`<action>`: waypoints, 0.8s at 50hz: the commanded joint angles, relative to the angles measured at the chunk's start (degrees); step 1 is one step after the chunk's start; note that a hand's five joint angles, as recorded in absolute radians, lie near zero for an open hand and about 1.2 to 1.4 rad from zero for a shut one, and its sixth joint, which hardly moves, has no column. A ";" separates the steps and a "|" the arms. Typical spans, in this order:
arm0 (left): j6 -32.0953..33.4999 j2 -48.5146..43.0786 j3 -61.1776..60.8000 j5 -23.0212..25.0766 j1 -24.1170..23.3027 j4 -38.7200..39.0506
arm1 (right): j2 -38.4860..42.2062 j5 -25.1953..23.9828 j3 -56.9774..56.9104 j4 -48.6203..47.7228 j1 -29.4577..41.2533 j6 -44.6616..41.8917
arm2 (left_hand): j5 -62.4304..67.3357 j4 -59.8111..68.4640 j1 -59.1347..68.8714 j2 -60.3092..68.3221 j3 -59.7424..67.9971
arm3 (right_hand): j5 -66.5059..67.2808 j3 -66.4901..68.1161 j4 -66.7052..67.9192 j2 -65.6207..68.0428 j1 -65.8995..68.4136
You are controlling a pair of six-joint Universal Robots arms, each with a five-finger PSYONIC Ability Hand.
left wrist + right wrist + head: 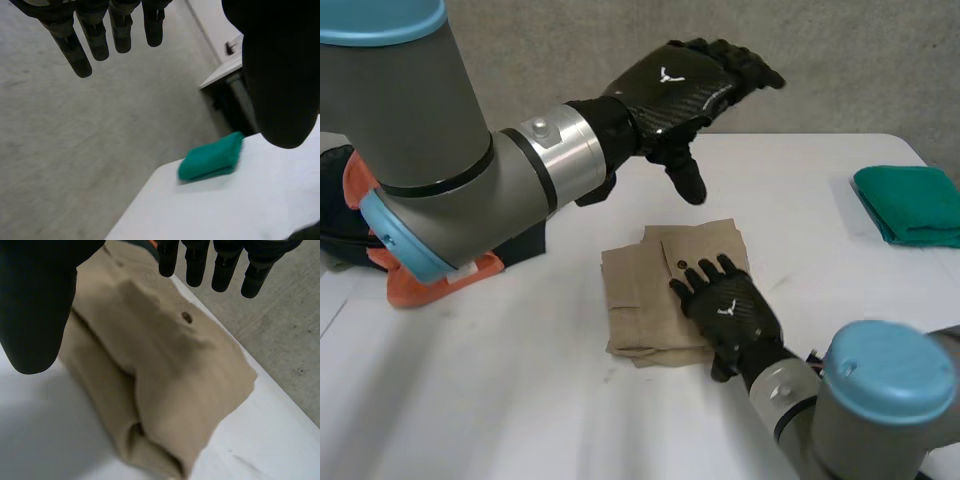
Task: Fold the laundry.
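Beneath the right hand point(730, 312), tan cloth point(638, 300) lies part-hidden.

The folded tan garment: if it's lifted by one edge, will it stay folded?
Probably not: the tan garment is soft cloth in loose stacked layers, so one lifted edge would likely let it flop open. If pushed flat by the right hand just above it, it may slide as a bundle on the smooth table. It looks light.
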 commanded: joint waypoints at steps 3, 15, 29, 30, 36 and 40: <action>-3.14 -1.08 -1.56 3.48 0.25 -1.27 | 10.93 2.60 -4.85 -10.71 0.15 -0.40 | -1.49 -0.39 0.59 -0.60 0.85 | -2.80 -1.79 -1.74 -0.90 -1.01; -3.14 -1.26 -2.00 3.48 -0.10 -1.18 | 13.22 2.77 -14.86 -13.44 -2.66 0.47 | -1.32 -0.22 0.76 -0.43 1.01 | 67.20 68.21 68.26 69.10 68.99; -3.67 4.71 -1.21 3.30 -0.10 1.10 | 6.28 -4.25 -31.83 -11.59 -22.16 5.39 | -1.49 -0.39 0.59 -0.60 0.85 | 67.20 68.21 68.26 69.10 68.99; -3.84 4.98 -1.21 3.30 -0.02 1.54 | 6.19 -6.08 -34.36 -11.24 -25.31 6.44 | -1.49 -0.39 0.59 -0.60 0.85 | 67.20 68.21 68.26 69.10 68.99; -5.87 5.07 -1.91 3.30 -0.19 2.25 | 14.68 -12.24 -46.13 -9.66 -37.80 12.68 | -1.32 -0.22 0.76 -0.43 1.01 | 67.20 68.21 68.26 69.10 68.99; -5.87 4.55 -3.31 3.30 -0.28 2.25 | 22.78 -16.11 -52.48 -7.73 -43.52 12.69 | -1.32 -0.22 0.76 -0.43 1.01 | 67.20 68.21 68.26 69.10 68.99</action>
